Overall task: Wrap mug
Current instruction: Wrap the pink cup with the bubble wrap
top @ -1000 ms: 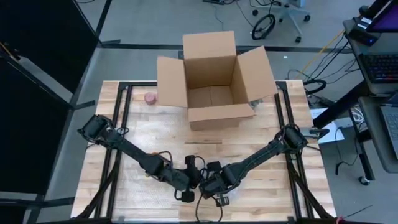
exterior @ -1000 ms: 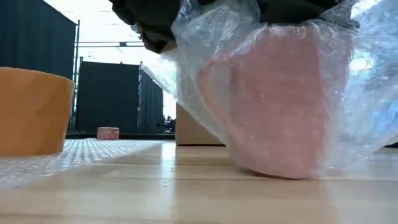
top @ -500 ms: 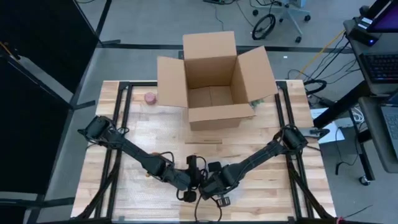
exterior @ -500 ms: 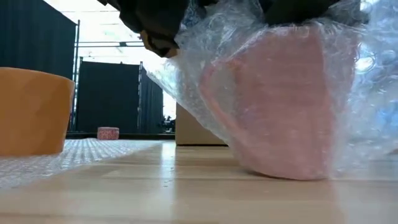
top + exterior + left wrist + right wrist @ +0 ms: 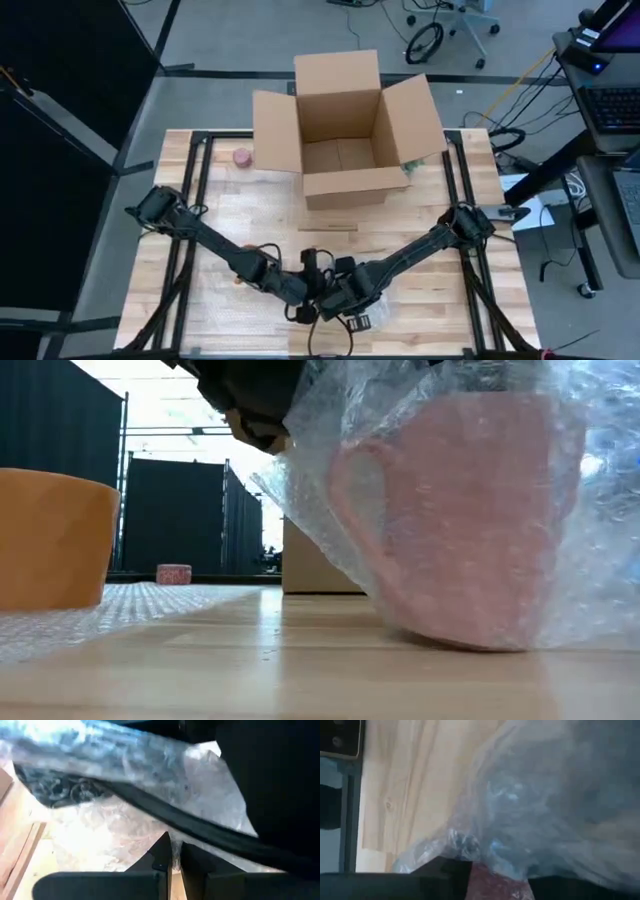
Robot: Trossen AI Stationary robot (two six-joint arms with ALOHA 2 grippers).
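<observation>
Both arms meet at the near edge of the table (image 5: 420, 250), with the mug (image 5: 455, 525) directly beneath them. It stands upright under the two grippers, its long axis vertical, its base on the wood and its handle turned toward the side of the low view where the orange cup (image 5: 50, 540) stands. The bubble wrap (image 5: 575, 510) is draped over it like a tent and trails down to the table around it.

The left gripper (image 5: 172, 852) has its fingers pressed almost together, only a thin slit between them, with wrap lying right in front of the tips; whether a fold is pinched in that slit I cannot tell. The right gripper (image 5: 470, 877) sits just above the mug, with film and a patch of pink showing right at its fingers (image 5: 445, 870). Whether they are spread or closed on something I cannot tell.

In the high view the left gripper (image 5: 308, 288) and right gripper (image 5: 345, 297) are just beside each other, the right one a little more squarely over the bundle, so it looks the nearer of the two. The coming move seems to turn on this: the mug lies straight below both, and the loose film hangs outward and down from them, so any tuck probably has to travel downward and under the base.

The cardboard box (image 5: 345, 130) is well apart, far ahead of both grippers, and a small pink object (image 5: 241, 157) lies beside it
</observation>
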